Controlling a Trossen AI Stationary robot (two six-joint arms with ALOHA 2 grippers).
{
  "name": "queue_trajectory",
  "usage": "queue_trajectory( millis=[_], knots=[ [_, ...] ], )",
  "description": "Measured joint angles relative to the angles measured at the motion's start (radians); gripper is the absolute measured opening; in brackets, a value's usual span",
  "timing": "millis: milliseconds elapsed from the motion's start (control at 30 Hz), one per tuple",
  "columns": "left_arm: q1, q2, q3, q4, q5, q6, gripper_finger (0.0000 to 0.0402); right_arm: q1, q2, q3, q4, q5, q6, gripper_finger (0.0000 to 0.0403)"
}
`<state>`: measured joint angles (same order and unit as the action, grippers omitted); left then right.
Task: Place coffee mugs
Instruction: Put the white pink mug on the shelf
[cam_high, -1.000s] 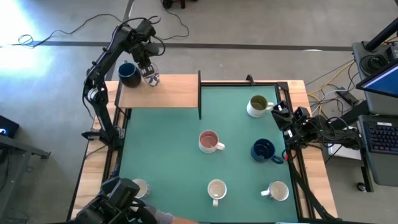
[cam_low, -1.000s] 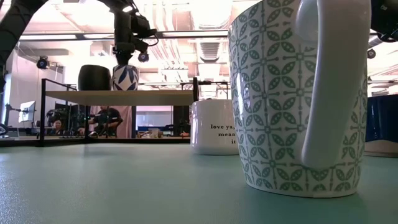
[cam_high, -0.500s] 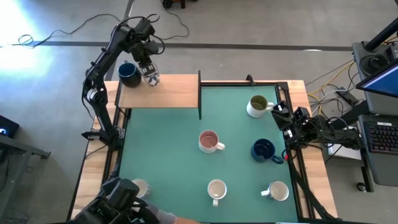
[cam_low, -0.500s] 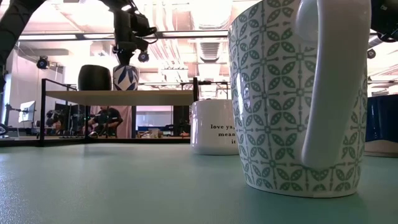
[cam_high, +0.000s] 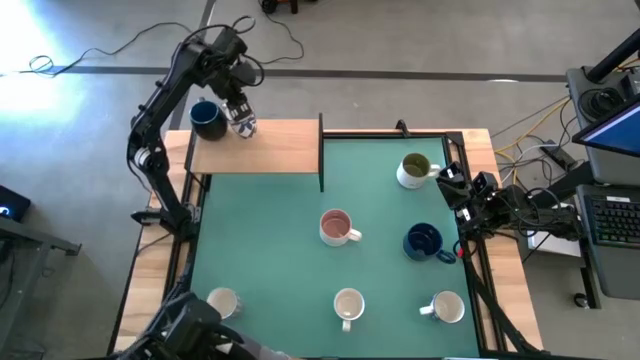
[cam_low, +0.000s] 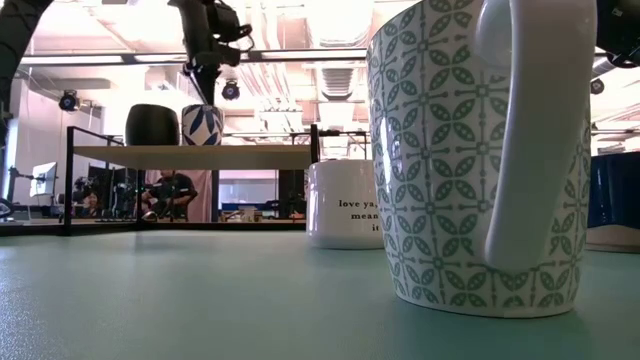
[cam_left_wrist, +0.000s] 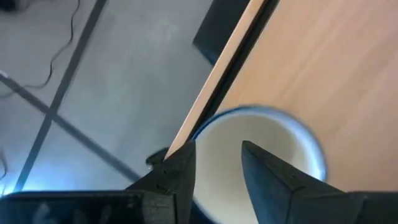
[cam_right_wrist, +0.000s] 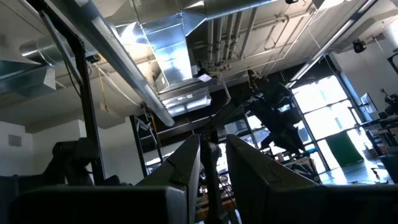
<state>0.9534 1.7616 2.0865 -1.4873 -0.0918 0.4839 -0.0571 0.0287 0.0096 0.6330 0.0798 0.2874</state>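
Note:
On the wooden shelf (cam_high: 280, 150) at the table's far left, a blue-and-white leaf-patterned coffee mug (cam_low: 201, 125) stands upright on its base, next to a dark blue mug (cam_high: 207, 118). My left gripper (cam_low: 205, 78) hangs open just above the patterned mug, clear of its rim (cam_left_wrist: 292, 121). In the left wrist view the fingers of this gripper (cam_left_wrist: 217, 148) point down over the mug's white inside. My right gripper (cam_high: 447, 178) waits at the table's right edge, pointing up, its fingers (cam_right_wrist: 212, 142) apart with nothing between them.
On the green mat (cam_high: 260, 230) stand an olive-inside mug (cam_high: 413, 170), a pink-inside mug (cam_high: 337, 228), a dark blue mug (cam_high: 425, 242) and three white ones (cam_high: 348, 305) (cam_high: 445, 307) (cam_high: 222, 302). A black upright (cam_high: 321, 150) ends the shelf on its right.
My left gripper has let go of the patterned mug and risen straight up from it. The mug stays upright on the shelf, next to the dark blue one.

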Motion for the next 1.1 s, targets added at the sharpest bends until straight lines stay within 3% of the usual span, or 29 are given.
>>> queue_trajectory(
  millis=[300,667,900,1100],
  knots=[
    [-0.125,-0.017,-0.001,0.028,0.168,-0.118,0.0116,0.000,0.000,0.000,0.000,0.000,0.000,0.0068],
    [-0.516,-0.015,-0.016,0.001,0.165,-0.287,0.0116,0.000,0.000,0.000,0.000,0.000,0.000,0.0068],
    [-0.715,-0.014,-0.166,0.117,0.080,-0.404,0.0126,0.000,0.000,0.000,0.000,0.000,0.000,0.0068],
    [-0.778,-0.013,-0.351,0.302,0.073,-0.606,0.0155,0.000,0.000,0.000,0.000,0.000,0.000,0.0068]
  ],
)
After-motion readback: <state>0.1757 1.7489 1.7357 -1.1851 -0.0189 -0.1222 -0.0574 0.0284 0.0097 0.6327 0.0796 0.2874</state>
